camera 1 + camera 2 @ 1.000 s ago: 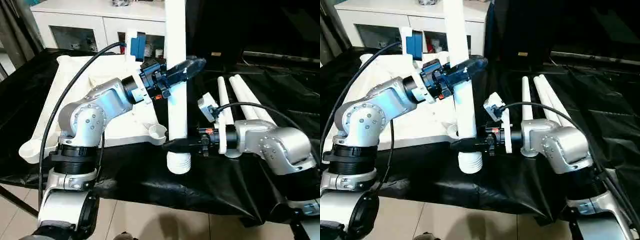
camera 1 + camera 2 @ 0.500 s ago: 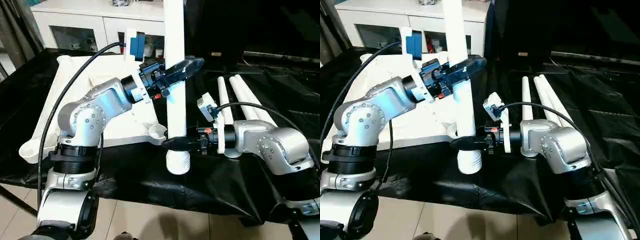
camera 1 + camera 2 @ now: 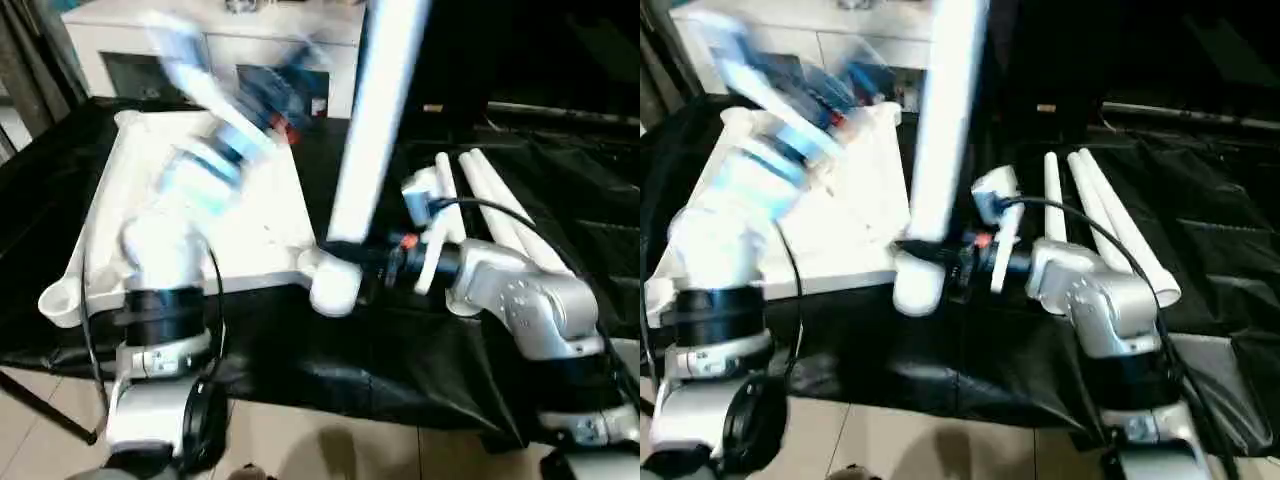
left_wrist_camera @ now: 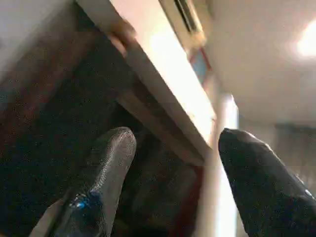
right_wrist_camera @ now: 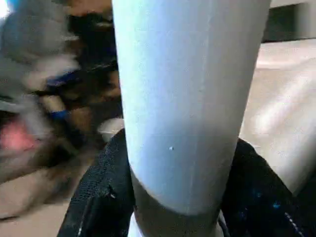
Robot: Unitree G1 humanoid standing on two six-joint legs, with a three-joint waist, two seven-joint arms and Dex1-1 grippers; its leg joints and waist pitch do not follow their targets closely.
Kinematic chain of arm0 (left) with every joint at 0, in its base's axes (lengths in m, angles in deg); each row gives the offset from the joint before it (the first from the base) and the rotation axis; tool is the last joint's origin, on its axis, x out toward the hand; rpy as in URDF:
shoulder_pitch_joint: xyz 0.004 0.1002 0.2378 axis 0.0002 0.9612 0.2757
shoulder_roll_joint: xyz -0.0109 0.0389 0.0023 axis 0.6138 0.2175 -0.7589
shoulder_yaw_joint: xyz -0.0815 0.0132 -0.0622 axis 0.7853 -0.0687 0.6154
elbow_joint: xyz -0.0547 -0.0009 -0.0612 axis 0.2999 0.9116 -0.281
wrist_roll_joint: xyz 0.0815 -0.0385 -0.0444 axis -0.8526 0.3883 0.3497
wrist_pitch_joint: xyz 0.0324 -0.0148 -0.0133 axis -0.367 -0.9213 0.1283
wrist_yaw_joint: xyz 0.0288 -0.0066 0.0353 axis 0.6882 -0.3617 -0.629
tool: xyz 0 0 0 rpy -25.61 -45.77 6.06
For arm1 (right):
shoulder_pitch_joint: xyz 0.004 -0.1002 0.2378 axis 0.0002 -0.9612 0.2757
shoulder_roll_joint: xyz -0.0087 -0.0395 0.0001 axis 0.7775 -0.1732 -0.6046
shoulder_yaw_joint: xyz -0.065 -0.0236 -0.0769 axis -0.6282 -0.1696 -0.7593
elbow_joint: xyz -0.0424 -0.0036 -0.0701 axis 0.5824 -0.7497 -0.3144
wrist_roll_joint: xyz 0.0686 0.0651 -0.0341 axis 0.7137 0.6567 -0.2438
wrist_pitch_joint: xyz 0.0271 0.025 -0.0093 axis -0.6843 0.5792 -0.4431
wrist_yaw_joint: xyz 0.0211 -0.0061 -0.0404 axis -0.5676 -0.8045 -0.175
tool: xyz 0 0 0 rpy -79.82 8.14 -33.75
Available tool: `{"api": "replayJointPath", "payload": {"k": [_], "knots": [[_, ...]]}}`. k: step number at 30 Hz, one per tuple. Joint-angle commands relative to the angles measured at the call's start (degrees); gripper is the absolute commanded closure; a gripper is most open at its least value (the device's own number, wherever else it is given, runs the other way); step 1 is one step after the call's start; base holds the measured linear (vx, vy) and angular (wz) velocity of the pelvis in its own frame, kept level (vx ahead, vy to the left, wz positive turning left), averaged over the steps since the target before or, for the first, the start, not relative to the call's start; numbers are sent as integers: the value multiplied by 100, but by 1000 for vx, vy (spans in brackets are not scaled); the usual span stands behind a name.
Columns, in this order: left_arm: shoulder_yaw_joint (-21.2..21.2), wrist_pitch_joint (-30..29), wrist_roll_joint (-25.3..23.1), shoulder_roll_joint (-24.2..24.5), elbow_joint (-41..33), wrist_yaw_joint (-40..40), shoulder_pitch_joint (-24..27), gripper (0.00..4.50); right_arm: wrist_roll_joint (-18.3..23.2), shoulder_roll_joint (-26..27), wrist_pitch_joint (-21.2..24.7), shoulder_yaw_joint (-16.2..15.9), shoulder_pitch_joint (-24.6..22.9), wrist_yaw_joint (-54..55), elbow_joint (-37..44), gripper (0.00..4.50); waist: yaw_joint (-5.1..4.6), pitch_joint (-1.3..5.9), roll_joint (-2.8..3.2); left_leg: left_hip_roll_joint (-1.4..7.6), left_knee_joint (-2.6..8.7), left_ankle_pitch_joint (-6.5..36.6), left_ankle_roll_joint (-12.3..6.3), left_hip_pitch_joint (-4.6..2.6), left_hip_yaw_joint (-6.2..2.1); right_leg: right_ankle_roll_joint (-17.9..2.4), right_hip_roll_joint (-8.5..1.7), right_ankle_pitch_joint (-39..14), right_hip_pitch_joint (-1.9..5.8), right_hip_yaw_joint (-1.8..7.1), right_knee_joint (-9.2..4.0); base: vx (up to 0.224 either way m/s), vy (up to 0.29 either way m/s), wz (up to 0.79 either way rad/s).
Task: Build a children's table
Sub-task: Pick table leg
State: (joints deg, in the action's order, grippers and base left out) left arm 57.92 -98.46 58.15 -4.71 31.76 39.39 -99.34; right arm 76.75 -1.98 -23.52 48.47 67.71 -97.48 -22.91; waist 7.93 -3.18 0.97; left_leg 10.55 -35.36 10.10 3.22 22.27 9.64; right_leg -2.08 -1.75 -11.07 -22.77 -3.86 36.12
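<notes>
Nearest, right gripper [image 3: 345, 262] low at the surface's front edge, its black fingers [image 5: 101, 195] pinching a white leg [image 3: 372, 130] just above the leg's lower end, one finger on either side of the tube. Leg nearly upright, leaning a little to the right at the top, its lower end close beside the tabletop's near right corner socket [image 3: 312, 262]; whether touching it, cannot tell. Left of that, tabletop [image 3: 130, 190] lying underside up on the black-draped surface [image 3: 420, 360], another round socket [image 3: 55, 300] at its near left corner. Above the tabletop, left arm blurred, left gripper [image 4: 173, 163] clear of the leg, its fingers [image 4: 106, 163] spread wide with nothing between them. To the right and farther back, beyond the right forearm, more white legs [image 3: 495, 205] lying side by side on the black cloth. Farthest back, a white cabinet [image 3: 215, 35] behind the surface.
</notes>
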Motion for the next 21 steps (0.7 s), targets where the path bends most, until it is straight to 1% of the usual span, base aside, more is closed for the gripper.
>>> {"api": "replayJointPath", "payload": {"k": [1,2,3,4,5,6,7,8,9,10,11,12,13,14,15,16,17,18,19,20,21], "knots": [[-340,-96,-749,390,-157,-112,207,126,-490,-46,-368,-32,-11,436,-65,262,-42,442,92,249,367,839,152,-120,-146,-571,-562,-1066,307,297,-474,0,0,0],[-588,-141,-1214,656,-200,-122,369,126,-666,-47,-491,-67,-34,606,-94,262,-58,433,81,269,389,856,168,-114,-165,-442,-573,-1164,299,306,-466,0,0,0],[-1005,-75,-1883,1031,-168,-132,643,126,-906,-42,-685,-109,-77,834,-127,262,-50,426,77,273,405,911,193,-126,-168,-328,-593,-1363,279,318,-464,0,0,0],[-1094,-35,-2032,1110,-162,-135,713,126,-952,-28,-732,-106,-93,896,-129,262,-78,421,88,254,401,918,197,-132,-141,-306,-573,-1424,276,322,-481,0,0,0],[-1334,75,-2435,1322,-146,-143,905,126,-1075,11,-858,-100,-136,1064,-137,262,-79,422,109,262,404,920,223,-125,-150,-268,-586,-1442,269,328,-489,0,0,0],[-1660,439,-3062,1670,-164,-183,1413,126,-1211,250,-1204,76,-293,1520,-116,262,-78,430,120,269,408,925,223,-134,-153,-273,-599,-1439,261,331,-499,0,0,0],[-1654,452,-3067,1675,-181,-185,1453,126,-1233,265,-1243,83,-310,1556,-107,262,-118,422,157,272,428,1040,265,-122,-155,-283,-590,-1426,245,327,-497,0,0,0],[-1535,485,-2960,1651,-445,-217,1885,126,-1352,395,-1515,175,-526,1830,69,262,-122,438,174,272,426,1047,296,-130,-161,-315,-595,-1360,253,320,-487,0,0,0],[-1535,485,-2960,1651,-445,-217,1885,126,-1352,395,-1515,175,-526,1830,69,262,-146,452,245,292,424,1108,346,-147,-166,-444,-594,-1136,244,316,-477,0,0,0],[-1507,643,-3015,1614,-634,-230,2187,126,-1395,441,-1540,253,-688,1992,274,262,-153,459,247,293,418,1075,319,-138,-176,-577,-570,-802,261,321,-452,0,0,0],[-1506,740,-3050,1602,-739,-249,2350,126,-1415,472,-1543,299,-778,2085,387,262,-151,455,235,266,407,1034,243,-115,-154,-673,-564,-632,274,322,-433,0,0,0],[-1442,753,-3077,1463,-918,-466,2573,126,-1336,499,-1409,437,-892,2178,627,262,-156,459,244,271,398,987,213,-112,-152,-703,-566,-562,275,328,-422,0,0,0],[-1405,818,-3129,1337,-981,-669,2772,126,-1293,571,-1375,538,-975,2296,736,262,-169,438,272,297,414,1030,167,-101,-157,-751,-574,-577,279,324,-433,0,0,0],[-1411,489,-3226,1080,-1202,-1236,3125,126,-1274,585,-1328,644,-1190,2417,894,262,-222,413,131,288,426,1139,101,-97,-124,-730,-558,-779,289,325,-473,0,0,0],[-1415,475,-3239,1066,-1218,-1269,3142,126,-1275,582,-1321,647,-1203,2424,904,262,-211,415,165,282,419,1108,86,-90,-136,-738,-571,-836,310,325,-436,0,0,0],[-1462,533,-3385,984,-1310,-1448,3258,126,-1380,541,-1388,607,-1291,2470,946,262,-223,376,162,234,411,1189,16,-86,-105,-609,-565,-1347,272,328,-523,0,0,0],[-1521,620,-3493,872,-1407,-1583,3437,126,-1413,557,-1417,606,-1437,2524,959,262,-222,373,166,213,405,1238,1,-94,-108,-455,-582,-1865,269,329,-575,0,0,0],[-1559,627,-3569,830,-1437,-1656,3532,126,-1431,578,-1409,603,-1509,2576,949,262,-245,361,81,232,420,1248,-16,-87,-103,-374,-577,-2023,263,336,-610,0,0,0],[-1617,825,-3711,781,-1475,-1720,3627,126,-1500,588,-1420,587,-1562,2656,921,262,-251,338,35,213,424,1305,-37,-100,-95,-243,-578,-2406,234,327,-661,0,0,0],[-1666,946,-3824,736,-1526,-1777,3695,126,-1538,585,-1416,588,-1603,2714,920,262,-264,339,28,196,428,1326,-21,-95,-105,-114,-575,-2688,226,320,-687,0,0,0],[-1666,946,-3824,736,-1526,-1777,3695,126,-1538,585,-1416,588,-1603,2714,920,262,-264,346,51,196,428,1315,-17,-89,-118,-65,-575,-2726,225,316,-680,0,0,0]]}}
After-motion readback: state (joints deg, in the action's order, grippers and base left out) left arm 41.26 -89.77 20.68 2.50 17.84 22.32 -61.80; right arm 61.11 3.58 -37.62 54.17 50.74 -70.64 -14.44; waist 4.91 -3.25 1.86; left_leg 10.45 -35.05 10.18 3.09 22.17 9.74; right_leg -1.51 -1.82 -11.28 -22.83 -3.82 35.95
